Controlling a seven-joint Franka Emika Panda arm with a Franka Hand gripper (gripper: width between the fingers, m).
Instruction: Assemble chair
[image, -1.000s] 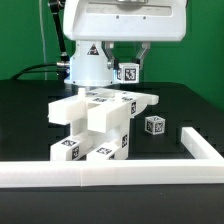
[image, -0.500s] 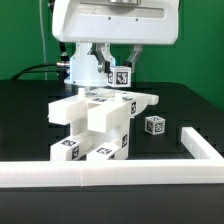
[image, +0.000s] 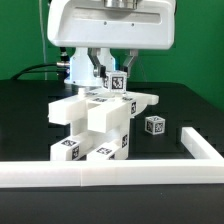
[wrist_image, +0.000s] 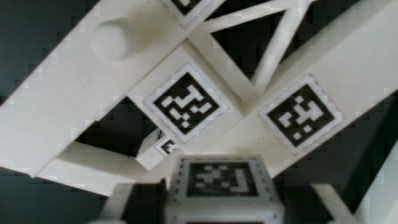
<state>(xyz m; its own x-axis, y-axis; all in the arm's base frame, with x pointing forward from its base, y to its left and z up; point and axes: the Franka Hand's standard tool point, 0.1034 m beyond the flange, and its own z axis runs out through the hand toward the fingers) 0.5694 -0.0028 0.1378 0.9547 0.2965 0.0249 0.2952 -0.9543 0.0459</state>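
Hanging over the bench (image: 25, 125), with the tool (image: 115, 78) clamping a small tagged cube (image: 117, 85) between both fingers. Holding it just above the top of the half-built chair (image: 95, 125); impossible to tell whether touching. Lying mid-bench on its front, blocky legs toward the exterior camera, showing tags on top and front. Sharing the bench with a second cube (image: 153, 126), resting apart toward the exterior view's right. Sitting behind the white border frame (image: 110, 172) running along the front edge.
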